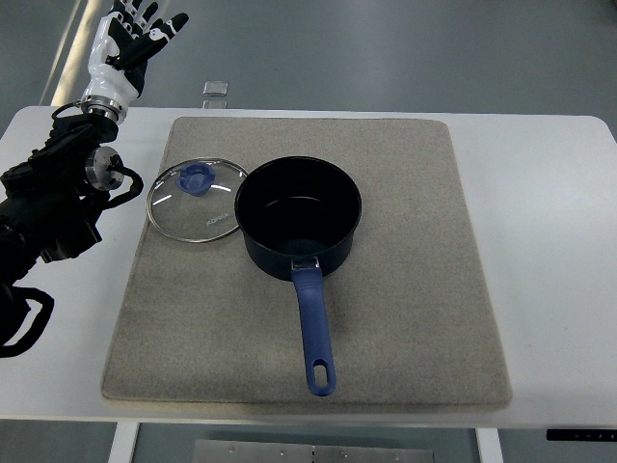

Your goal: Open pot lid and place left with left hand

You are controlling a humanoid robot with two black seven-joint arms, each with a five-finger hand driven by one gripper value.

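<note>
The left hand (135,34) hovers beyond the table's far-left corner, fingers spread wide, holding nothing. The round glass lid with blue knob (196,199) lies flat on the grey mat (405,289), touching the dark blue saucepan's (298,217) left side.

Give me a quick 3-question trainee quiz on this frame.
1. True or false: the lid is on the pot.
2. Where does the lid lie? A) on the mat, left of the pot B) on the bare table C) in the left hand
3. Fill in: the pot's handle is coloured ____.

Key: 1 false; 2 A; 3 blue.
</note>
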